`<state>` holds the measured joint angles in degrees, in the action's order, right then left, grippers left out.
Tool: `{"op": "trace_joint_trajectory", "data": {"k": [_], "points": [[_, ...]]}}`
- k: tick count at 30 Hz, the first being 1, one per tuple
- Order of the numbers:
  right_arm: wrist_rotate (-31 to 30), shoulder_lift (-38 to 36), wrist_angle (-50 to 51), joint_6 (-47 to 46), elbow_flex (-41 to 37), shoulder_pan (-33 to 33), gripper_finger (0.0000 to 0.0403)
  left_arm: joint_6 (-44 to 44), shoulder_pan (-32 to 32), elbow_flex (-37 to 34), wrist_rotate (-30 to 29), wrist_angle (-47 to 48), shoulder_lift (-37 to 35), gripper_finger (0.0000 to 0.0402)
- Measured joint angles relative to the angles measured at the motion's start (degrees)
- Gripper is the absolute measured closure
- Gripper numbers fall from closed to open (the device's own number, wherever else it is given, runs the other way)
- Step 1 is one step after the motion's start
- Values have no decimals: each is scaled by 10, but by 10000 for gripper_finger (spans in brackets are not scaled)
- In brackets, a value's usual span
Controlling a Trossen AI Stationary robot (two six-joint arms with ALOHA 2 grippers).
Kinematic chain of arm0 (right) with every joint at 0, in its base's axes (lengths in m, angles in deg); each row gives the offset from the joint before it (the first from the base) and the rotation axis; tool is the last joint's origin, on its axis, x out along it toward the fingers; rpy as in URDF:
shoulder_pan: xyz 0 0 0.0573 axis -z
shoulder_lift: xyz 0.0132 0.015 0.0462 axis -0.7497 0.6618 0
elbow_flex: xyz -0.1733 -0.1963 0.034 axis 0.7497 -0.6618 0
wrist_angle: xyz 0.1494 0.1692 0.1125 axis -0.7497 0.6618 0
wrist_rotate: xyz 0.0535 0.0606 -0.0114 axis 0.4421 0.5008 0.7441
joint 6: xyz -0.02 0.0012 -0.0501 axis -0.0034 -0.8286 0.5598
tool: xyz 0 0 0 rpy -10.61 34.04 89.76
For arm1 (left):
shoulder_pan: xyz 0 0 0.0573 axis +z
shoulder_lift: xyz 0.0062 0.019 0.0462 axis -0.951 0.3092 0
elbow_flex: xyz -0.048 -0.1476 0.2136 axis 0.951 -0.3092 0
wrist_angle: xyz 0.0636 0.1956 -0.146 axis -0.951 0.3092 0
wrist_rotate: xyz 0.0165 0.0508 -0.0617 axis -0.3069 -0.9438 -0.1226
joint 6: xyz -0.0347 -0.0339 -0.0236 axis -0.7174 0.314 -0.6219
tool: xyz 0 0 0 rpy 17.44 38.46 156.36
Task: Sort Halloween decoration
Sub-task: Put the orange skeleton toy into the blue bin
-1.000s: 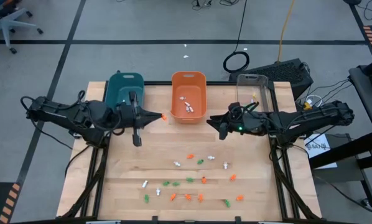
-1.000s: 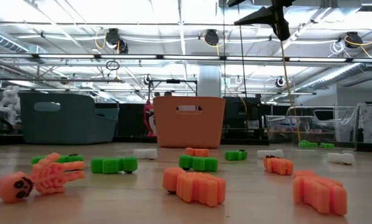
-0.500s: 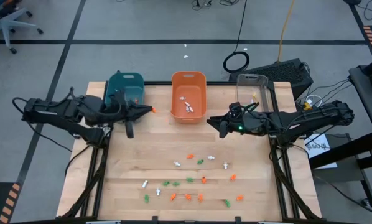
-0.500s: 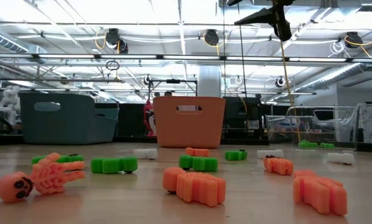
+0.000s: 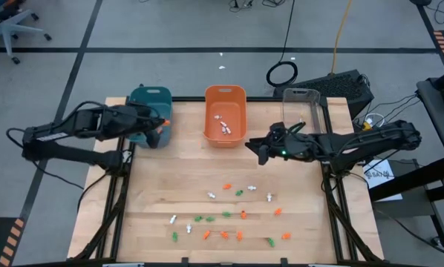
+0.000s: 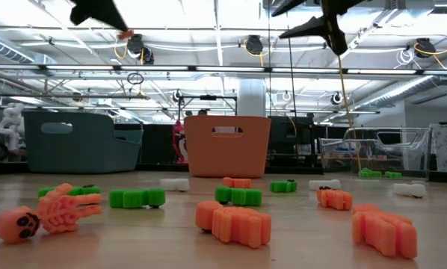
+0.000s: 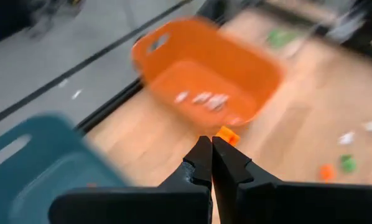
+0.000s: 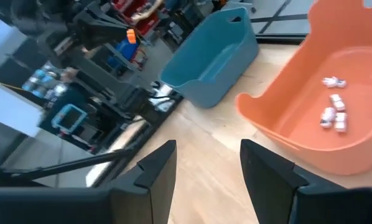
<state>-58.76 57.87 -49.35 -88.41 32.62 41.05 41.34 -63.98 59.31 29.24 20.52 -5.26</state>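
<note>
— The left gripper (image 5: 161, 122), where is it?
— Above the teal bin (image 5: 149, 110) at the counter's (image 5: 162, 185) far left, its fingers pinched shut on a small orange trinket (image 5: 165, 122).
— And the right gripper (image 5: 253, 148)?
— Partly open and holding nothing, hanging just right of the orange bin (image 5: 225, 115), which has a few white trinkets (image 5: 223, 123) inside.
— The rest of the decorations?
— Orange, green and white trinkets (image 5: 229, 215) lie scattered across the near half of the counter. A clear bin (image 5: 304, 104) sits at far right.

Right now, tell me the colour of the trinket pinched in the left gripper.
Orange trinket; clearest in the left wrist view.
</note>
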Motion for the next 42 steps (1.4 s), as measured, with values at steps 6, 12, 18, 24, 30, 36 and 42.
{"op": "trace_joint_trajectory", "data": {"k": [6, 12, 18, 24, 30, 36, 42], "points": [[2, 31, -6, 0, 0, 18, 241, 8, 109, -25, 34, 31, 0, 402], [4, 51, -8, 13, 0, 35, 241, 36, 221, -90, 95, 28, 20, 402], [8, 54, -8, 33, 0, 47, 241, 89, 317, -170, 162, -65, 64, 402], [50, 54, -8, 31, 0, 53, 241, 95, 381, -198, 192, -113, 158, 402], [80, 54, -8, 28, 0, 53, 241, 92, 415, -198, 192, -145, 258, 402], [95, 54, -8, 14, 0, 53, 241, 90, 423, -198, 192, -150, 315, 402], [95, 54, -7, 0, 0, 52, 241, 63, 423, -198, 171, -159, 319, 402]]}}
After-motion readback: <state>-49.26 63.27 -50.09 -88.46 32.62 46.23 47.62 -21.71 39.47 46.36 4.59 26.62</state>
